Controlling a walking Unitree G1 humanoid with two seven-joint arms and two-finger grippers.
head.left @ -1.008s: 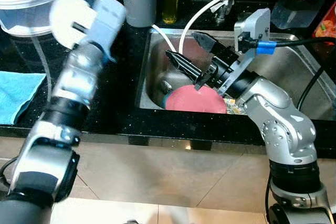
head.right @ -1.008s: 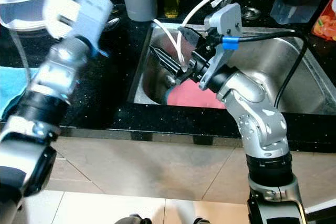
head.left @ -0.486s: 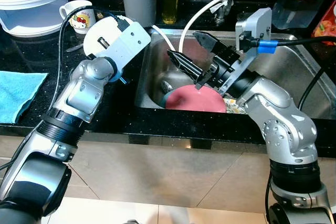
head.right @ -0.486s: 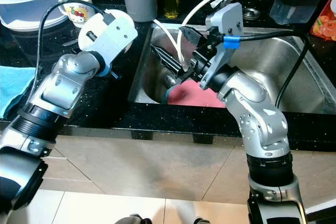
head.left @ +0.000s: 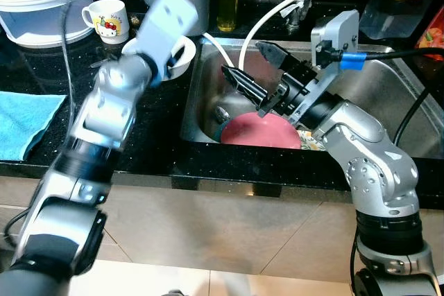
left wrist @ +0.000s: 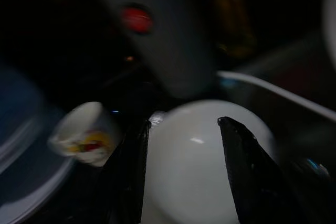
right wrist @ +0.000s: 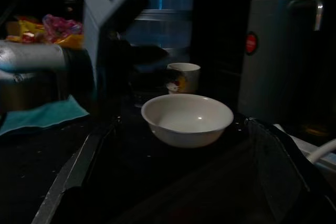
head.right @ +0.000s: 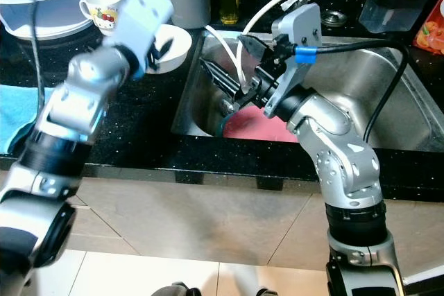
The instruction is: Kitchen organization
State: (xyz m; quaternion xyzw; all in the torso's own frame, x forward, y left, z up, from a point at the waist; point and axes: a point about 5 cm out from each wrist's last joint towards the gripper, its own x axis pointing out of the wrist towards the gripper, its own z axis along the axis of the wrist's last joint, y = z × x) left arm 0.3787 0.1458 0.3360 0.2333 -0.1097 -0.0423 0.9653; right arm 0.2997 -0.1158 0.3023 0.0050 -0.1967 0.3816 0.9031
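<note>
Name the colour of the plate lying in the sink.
Pink; the plate in the sink shows best in the left eye view.

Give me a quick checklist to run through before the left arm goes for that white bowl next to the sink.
1. White bowl upright on the black counter: ok.
2. Left gripper open, its fingers either side of the bowl in the left wrist view: ok.
3. Fingers touching the bowl's rim: cannot tell, the views are blurred.
4. Cartoon mug apart from the bowl, not in the gripper's line: ok.
5. Right gripper open and empty over the sink, above the pink plate, away from the bowl: ok.
6. Bowl empty: ok, the right wrist view shows a bare inside.
</note>
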